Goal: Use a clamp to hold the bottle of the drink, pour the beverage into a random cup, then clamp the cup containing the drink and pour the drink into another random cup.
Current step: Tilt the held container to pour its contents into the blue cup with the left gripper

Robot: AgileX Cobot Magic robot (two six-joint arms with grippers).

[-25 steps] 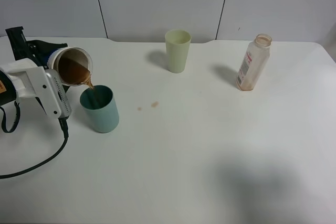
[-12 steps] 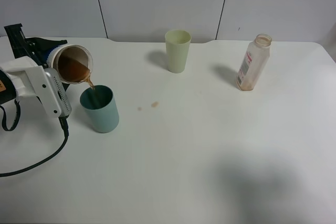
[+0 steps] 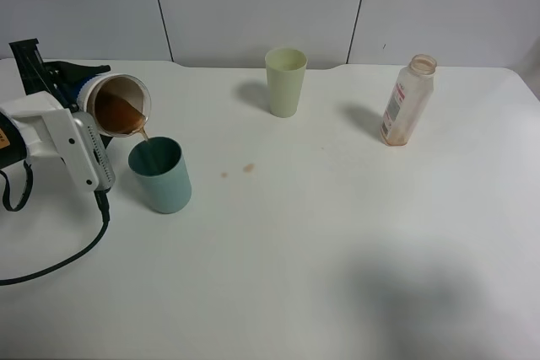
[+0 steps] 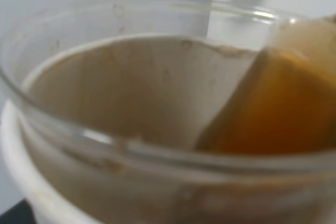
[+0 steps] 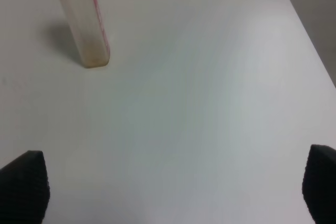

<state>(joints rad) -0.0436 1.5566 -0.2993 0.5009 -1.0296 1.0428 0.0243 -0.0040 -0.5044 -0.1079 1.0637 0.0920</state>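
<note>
The left hand was clamped on the short white paper cup with a blue band, tipped so its brown tea-like beverage trickled into the teal-green plastic tumbler just beneath. The right hand hung wide open and empty over the white bench, the small clear plastic bottle upright well ahead.
</note>
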